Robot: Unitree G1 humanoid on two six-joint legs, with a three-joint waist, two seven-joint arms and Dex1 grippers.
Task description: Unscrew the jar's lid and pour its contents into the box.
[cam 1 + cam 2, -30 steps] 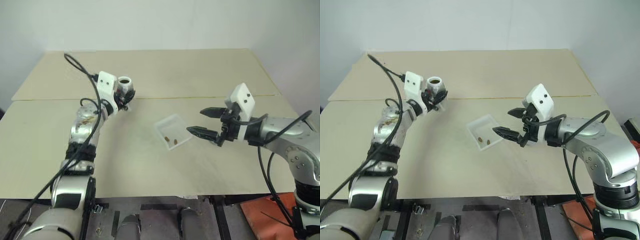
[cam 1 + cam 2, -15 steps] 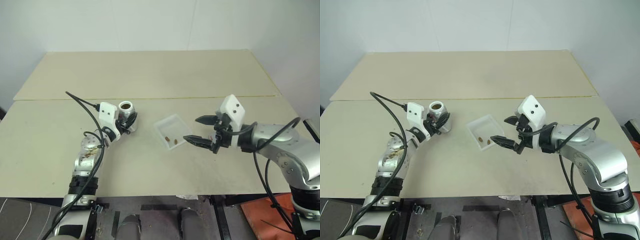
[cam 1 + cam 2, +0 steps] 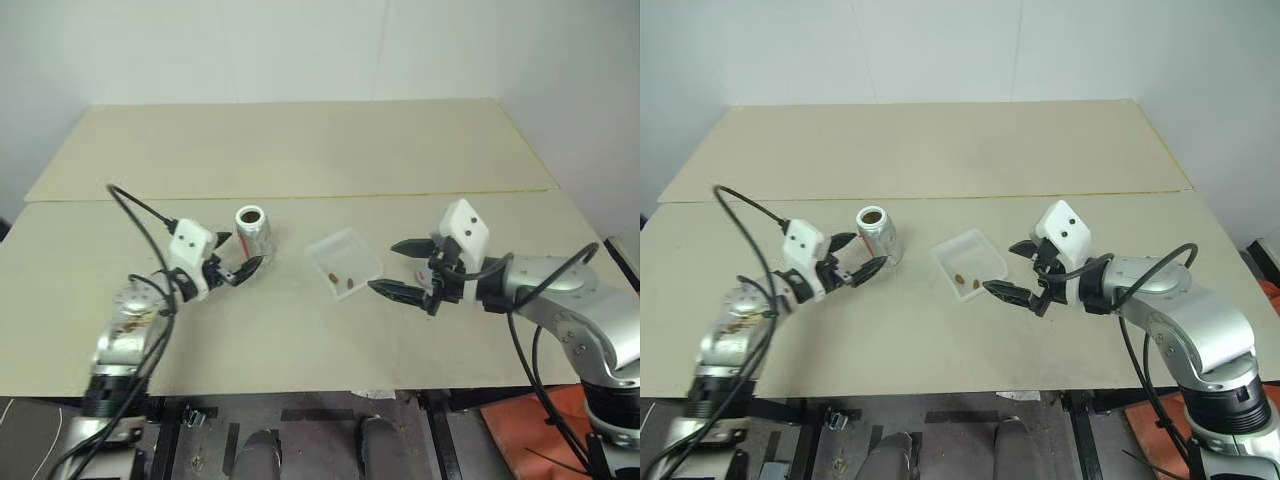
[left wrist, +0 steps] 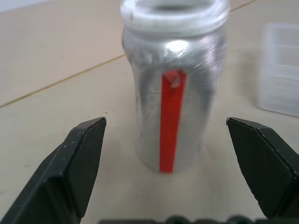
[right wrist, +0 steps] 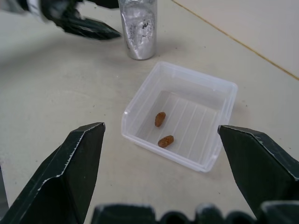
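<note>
The left arm, silver metal with black joints and a loose black cable, reaches from the near left corner toward the middle of the scene. Its white wrist block carries the left gripper (image 3: 238, 264), whose two black fingers (image 4: 77, 161) stand wide apart and point to the right, almost level. Nothing is between them.

The right arm, also silver with a black cable, comes in from the near right side and bends at the elbow. Its white wrist block carries the right gripper (image 3: 400, 268), pointing to the left and a little downward. Its two black fingers (image 5: 70, 168) are spread wide and hold nothing.
</note>
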